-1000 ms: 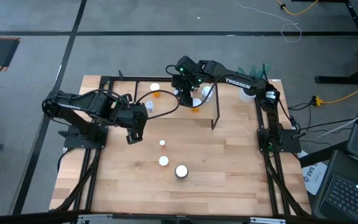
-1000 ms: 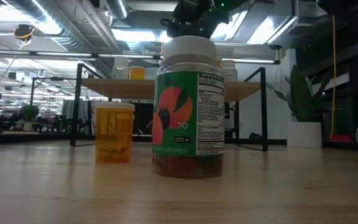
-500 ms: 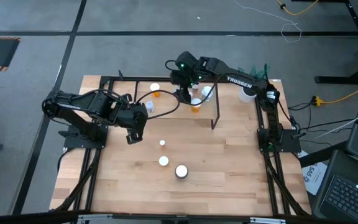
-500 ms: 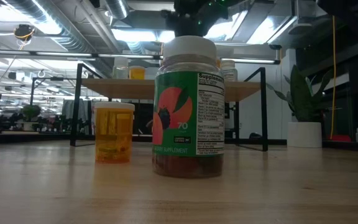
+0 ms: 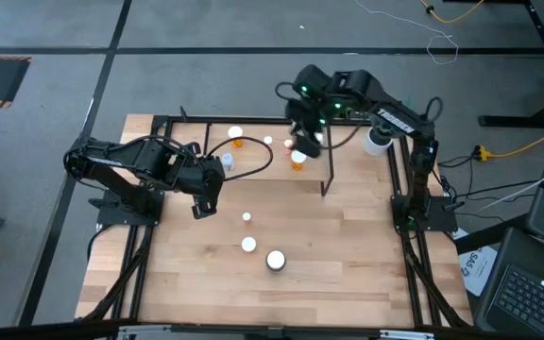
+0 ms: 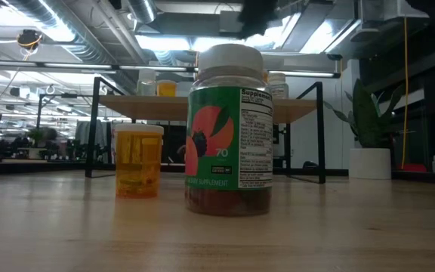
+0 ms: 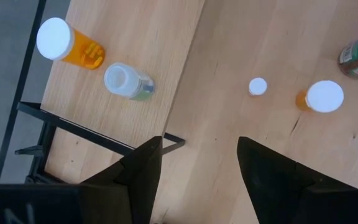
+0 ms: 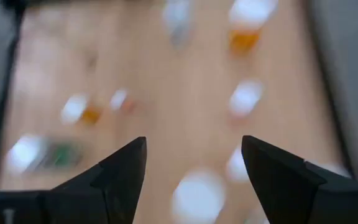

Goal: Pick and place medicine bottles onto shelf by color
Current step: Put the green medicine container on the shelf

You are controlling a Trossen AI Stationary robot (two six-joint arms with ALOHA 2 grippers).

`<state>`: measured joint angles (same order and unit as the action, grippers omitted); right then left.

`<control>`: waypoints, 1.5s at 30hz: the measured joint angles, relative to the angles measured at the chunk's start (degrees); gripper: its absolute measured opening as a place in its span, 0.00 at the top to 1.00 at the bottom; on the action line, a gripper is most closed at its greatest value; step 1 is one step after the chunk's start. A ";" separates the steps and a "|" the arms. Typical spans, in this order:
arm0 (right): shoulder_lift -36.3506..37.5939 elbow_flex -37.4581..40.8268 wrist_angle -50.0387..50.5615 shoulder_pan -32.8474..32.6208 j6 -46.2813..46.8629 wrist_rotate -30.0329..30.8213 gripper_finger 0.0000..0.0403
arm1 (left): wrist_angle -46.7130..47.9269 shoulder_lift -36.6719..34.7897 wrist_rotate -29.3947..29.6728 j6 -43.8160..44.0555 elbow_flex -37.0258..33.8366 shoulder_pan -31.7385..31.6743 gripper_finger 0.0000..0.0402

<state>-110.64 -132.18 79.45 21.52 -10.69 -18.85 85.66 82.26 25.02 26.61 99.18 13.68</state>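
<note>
The shelf (image 5: 258,156) stands at the far side of the table. On it are several medicine bottles: an orange one, a clear one (image 7: 126,82) and another orange one (image 5: 297,161). On the table stand a small white-capped bottle (image 5: 246,217), an orange bottle (image 6: 138,160) and a large green-labelled bottle (image 6: 229,128). My right gripper (image 5: 307,137) hangs open above the shelf's right part, holding nothing (image 8: 194,149). My left gripper (image 5: 203,203) waits open over the table's left, in front of the shelf, with nothing between its fingers (image 7: 199,146).
A white pot with a green plant (image 6: 371,162) stands at the far right corner, beside the shelf. The shelf's black legs (image 5: 327,184) rise from the table. Bare wood lies near the front edge and at the right.
My right gripper has risen from the bottles on the shelf and gone toward the table's right edge. It has gone up to the top edge of the low view. Small white-capped bottles that it covered now show on the shelf.
</note>
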 joint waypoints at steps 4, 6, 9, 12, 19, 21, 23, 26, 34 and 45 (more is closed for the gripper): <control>1.06 0.27 11.58 -1.09 0.12 -1.84 0.34 | 0.00 0.00 0.00 0.06 0.00 0.00 0.49; 2.64 2.73 9.70 -2.08 2.04 -2.04 0.34 | 0.00 0.00 -0.02 0.36 0.00 0.01 0.49; 5.76 5.98 9.89 -4.00 2.89 -2.71 0.34 | 0.00 -0.02 0.00 1.71 0.00 0.02 0.49; 11.19 12.82 10.93 -6.13 2.81 -2.71 0.34 | 0.45 -0.02 0.04 2.79 0.02 0.58 0.49; 27.96 36.29 4.22 -12.65 5.26 -1.94 0.34 | -0.17 -0.05 0.04 5.04 -0.22 2.85 0.49; 32.46 43.98 -2.99 -15.04 9.36 -1.81 0.34 | -2.62 -0.07 0.09 6.10 -1.67 3.54 0.49; 36.77 51.69 -9.27 -17.51 12.46 -1.82 0.34 | -4.82 0.04 0.04 6.23 -3.71 4.36 0.49; 41.83 62.29 -18.77 -21.02 16.14 -1.44 0.34 | -6.33 0.02 0.09 6.85 -6.98 5.68 0.49; 48.47 85.70 -45.85 -29.17 25.68 12.88 0.34 | -18.16 0.02 0.87 13.49 -19.13 7.99 0.49; 41.94 93.98 -76.66 -37.88 24.90 22.85 0.37 | -30.35 0.03 0.83 13.88 -28.17 9.44 0.49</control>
<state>-68.70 -38.20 2.79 -16.36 14.21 4.01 55.31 82.29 25.85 40.49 71.01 23.11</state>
